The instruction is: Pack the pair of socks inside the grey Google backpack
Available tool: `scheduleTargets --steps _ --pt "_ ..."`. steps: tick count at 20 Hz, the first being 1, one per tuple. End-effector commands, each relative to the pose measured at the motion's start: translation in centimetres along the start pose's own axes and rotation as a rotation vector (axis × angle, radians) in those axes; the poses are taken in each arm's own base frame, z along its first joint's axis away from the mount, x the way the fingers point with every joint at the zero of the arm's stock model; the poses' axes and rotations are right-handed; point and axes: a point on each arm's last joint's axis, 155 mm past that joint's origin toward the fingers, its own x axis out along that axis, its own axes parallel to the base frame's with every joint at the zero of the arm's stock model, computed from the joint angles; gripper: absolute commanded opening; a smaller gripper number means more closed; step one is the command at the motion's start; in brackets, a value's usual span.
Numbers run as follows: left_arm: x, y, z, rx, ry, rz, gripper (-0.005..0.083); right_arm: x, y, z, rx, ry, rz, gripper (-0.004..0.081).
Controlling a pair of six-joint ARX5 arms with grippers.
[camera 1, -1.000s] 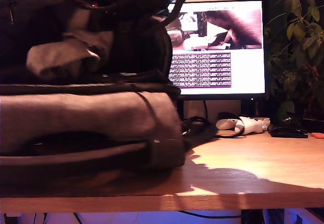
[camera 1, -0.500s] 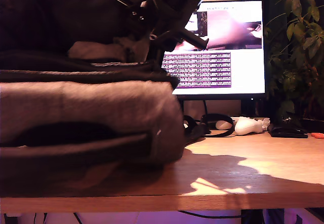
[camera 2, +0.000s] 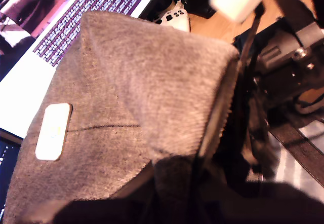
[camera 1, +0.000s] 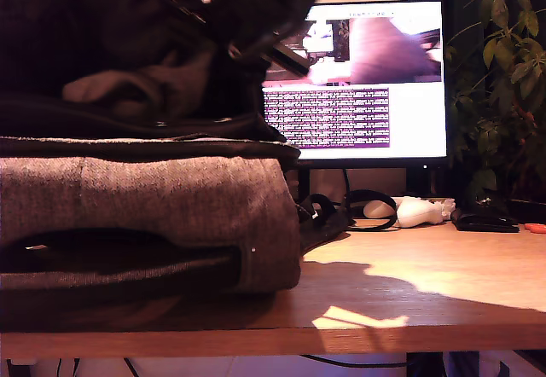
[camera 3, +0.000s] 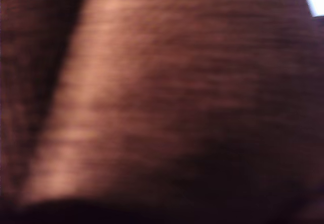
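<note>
The grey Google backpack (camera 1: 153,215) lies on its side on the wooden table, filling the exterior view's left half. Its dark open top faces up. A pale soft bundle, apparently the pair of socks (camera 1: 141,85), sits in that opening among dark lining. An arm's black hardware (camera 1: 235,19) hangs blurred right above it, its jaws hidden. The first wrist view shows the backpack's woven fabric (camera 2: 136,92) with its white logo patch (camera 2: 52,131), and the other arm (camera 2: 291,57) beside it. Blurred brown fabric (camera 3: 167,97) fills the second wrist view. No fingertips show.
A lit monitor (camera 1: 367,78) stands behind the backpack. A white gadget with a black strap (camera 1: 418,211) and a dark object (camera 1: 485,220) lie at the table's back. A plant (camera 1: 503,87) is at the exterior view's right. Bare tabletop (camera 1: 426,275) lies in front.
The arm's hardware has swung toward the exterior view's left, over the opening. The pale bundle still shows. The backpack's top flap has shifted.
</note>
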Motion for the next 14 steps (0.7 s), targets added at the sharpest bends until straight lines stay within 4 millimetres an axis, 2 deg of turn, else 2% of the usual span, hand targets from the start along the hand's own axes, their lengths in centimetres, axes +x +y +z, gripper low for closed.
scheduleTargets --steps 1,4,7,14 --pt "-1.4 -0.2 2.3 0.019 -0.079 -0.006 -0.0024 0.1 2.2 2.0 -0.014 -0.022 0.069 0.0546" --pt "-1.3 0.0 2.2 0.02 -0.075 0.002 -0.0024 0.0 2.1 1.0 -0.027 0.103 0.052 0.0546" --pt "-1.3 0.1 2.1 0.019 -0.07 0.009 -0.0024 -0.5 1.3 -0.9 -0.055 0.204 0.018 0.0546" --pt "-1.3 0.2 2.1 0.019 -0.067 0.016 -0.0024 -2.9 1.1 -1.2 -0.096 0.269 0.004 0.0546"
